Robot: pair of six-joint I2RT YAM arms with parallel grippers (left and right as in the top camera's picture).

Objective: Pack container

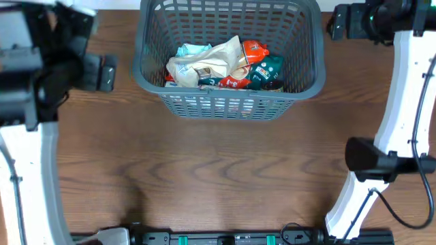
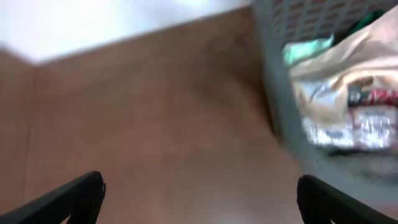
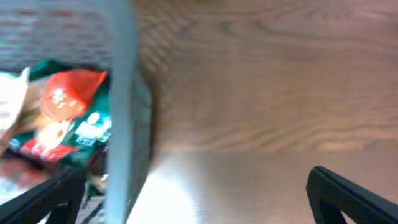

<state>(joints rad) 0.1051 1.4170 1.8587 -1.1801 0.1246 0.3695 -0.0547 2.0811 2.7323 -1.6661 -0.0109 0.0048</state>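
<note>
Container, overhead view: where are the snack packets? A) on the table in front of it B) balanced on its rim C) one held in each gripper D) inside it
D: the packets lie piled inside the container, and both the left gripper and the right gripper are open and hold nothing.

I work at a robot lab bench: a bare wood-grain table (image 1: 218,177), my white left arm (image 1: 34,184) and right arm (image 1: 409,102) at its near corners, and a black mounting rail (image 1: 225,238) along its near edge.
</note>
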